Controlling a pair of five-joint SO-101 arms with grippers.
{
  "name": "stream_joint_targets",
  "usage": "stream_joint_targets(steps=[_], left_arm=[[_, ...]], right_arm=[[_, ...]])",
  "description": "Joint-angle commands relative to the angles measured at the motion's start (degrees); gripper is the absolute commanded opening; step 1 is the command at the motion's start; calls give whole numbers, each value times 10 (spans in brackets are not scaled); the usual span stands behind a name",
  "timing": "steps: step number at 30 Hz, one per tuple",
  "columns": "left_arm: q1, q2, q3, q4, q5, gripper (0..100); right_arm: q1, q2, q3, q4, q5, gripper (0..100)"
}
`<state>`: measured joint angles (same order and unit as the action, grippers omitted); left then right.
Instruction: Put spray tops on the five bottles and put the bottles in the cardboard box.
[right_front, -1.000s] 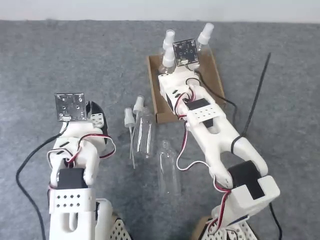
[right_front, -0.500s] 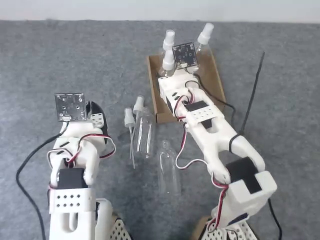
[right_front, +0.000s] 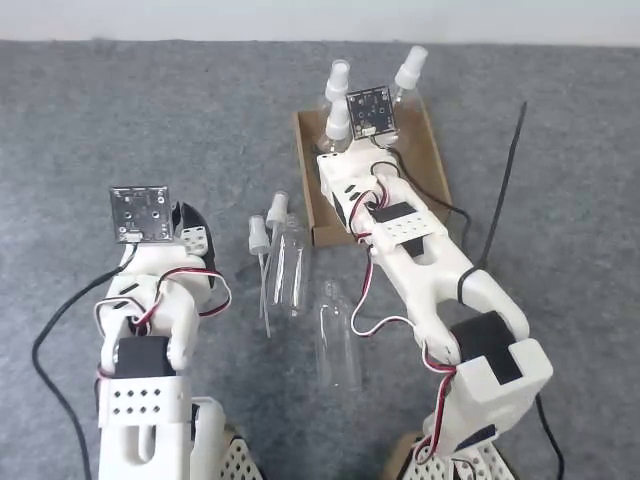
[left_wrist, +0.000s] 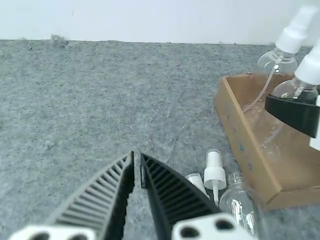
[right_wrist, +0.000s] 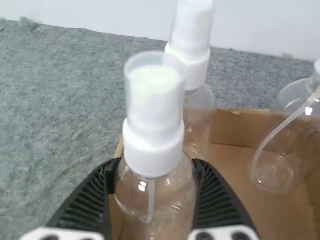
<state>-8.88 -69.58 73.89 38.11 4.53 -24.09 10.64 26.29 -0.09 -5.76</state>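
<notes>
Right gripper (right_wrist: 154, 170) clamped about capped bottle (right_wrist: 152, 197), upright over cardboard box (right_wrist: 235, 131); left gripper (left_wrist: 137, 159) holds nothing, jaws almost together above grey carpet (left_wrist: 100, 90)

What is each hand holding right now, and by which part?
Right hand: a capped bottle, clamped at its shoulder just under the spray top, at the cardboard box. Left hand: shut, holding nothing.

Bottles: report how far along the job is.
Done: two topped bottles stand in the box. In hand: the right gripper clamps a third topped bottle in the box. Left: two open bottles and two loose spray tops lie on the carpet; the left gripper is shut and empty.
</notes>
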Motion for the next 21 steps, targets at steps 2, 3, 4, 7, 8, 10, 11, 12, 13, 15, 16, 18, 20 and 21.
stream_joint_targets(steps=[2,3,4,7,8,10,11,12,13,15,16,18,20,21], left_arm=[[-1,-2,-6,-14,7,12],[-1,-2,-6,-14,7,12],[-1,-2,-6,-14,7,12],[-1,-2,-6,-14,7,12],[-1,-2,-6,-14,7,12],[-1,-2,-6,-14,7,12],[-1,-2,-6,-14,7,12],[-1,-2,-6,-14,7,12],[-1,-2,-6,-14,7,12],[-1,-2,-6,-14,7,12],[-1,-2,-6,-14,7,12],[-1,-2,-6,-14,7,12],[-1,-2,-6,-14,7,12],[-1,-2,-6,-14,7,12]], right_arm=[[2,-6,-6,-7,-4,11],[2,-5,-6,-7,-4,11],[2,-5,-6,-7,-4,11],[2,-5,-6,-7,-4,11],[2,-5,-6,-7,-4,11],[2,-5,-6,-7,-4,11],[2,-6,-6,-7,-4,11],[2,-6,-6,-7,-4,11],[2,-6,-6,-7,-4,11],[2,-6,-6,-7,-4,11],[2,-6,-6,-7,-4,11],[1,-6,-6,-7,-4,11],[1,-7,-6,-7,-4,33],[1,-5,-6,-7,-4,56]])
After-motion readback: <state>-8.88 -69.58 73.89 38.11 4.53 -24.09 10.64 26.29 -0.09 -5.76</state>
